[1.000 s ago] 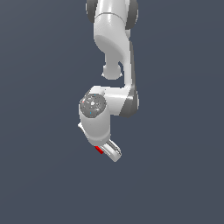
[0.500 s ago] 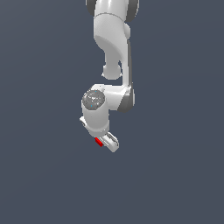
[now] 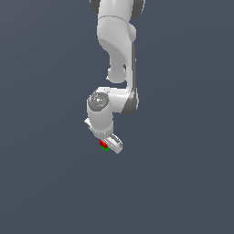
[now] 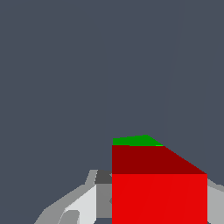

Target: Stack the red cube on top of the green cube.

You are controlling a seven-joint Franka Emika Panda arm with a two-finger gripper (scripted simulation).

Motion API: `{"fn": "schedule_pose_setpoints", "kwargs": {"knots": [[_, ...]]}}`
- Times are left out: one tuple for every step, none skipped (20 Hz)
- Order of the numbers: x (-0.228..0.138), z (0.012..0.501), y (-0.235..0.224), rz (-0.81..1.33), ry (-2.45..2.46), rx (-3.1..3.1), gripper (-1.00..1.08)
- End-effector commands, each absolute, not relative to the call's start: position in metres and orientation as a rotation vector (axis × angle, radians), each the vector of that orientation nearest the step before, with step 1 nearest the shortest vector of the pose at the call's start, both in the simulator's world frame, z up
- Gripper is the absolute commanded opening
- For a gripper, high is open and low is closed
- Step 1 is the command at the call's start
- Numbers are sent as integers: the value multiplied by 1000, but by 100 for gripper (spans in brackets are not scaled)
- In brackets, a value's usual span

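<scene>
The gripper (image 3: 108, 145) is clamped on the red cube (image 3: 103, 143). The green cube (image 3: 104, 148) sits directly beneath it, just peeking out.

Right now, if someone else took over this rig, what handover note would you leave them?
Claw: shut on the red cube, at the end of the lowered arm.
Green cube: only a sliver shows past the red cube's far edge in the wrist view; in the exterior view it peeks out just under the red one.
Done: red cube grasped and brought over the green cube.
Left: I cannot tell whether the two touch. Check alignment, set it down, open the claw, back away.
</scene>
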State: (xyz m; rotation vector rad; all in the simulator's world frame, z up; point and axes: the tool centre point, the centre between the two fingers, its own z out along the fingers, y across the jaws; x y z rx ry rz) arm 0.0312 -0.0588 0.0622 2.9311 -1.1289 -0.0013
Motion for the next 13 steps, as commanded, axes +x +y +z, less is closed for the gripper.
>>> {"fn": "schedule_pose_setpoints", "kwargs": {"knots": [[28,61,-59,1,-1129,2932,-100],[28,60,-59,1,-1129,2932,-100],[28,60,-59,1,-1129,2932,-100],[28,60,-59,1,-1129,2932,100],[28,60,-59,1,-1129,2932,100],[28,60,-59,1,-1129,2932,100],[28,60,-59,1,-1129,2932,100],[28,60,-59,1,-1129,2932,100],[28,60,-59,1,-1129,2932,100],[28,60,-59,1,-1129,2932,100],[28,60,-59,1,-1129,2932,100],[28,60,-59,1,-1129,2932,100],[28,60,-59,1,-1129,2932,100]]}}
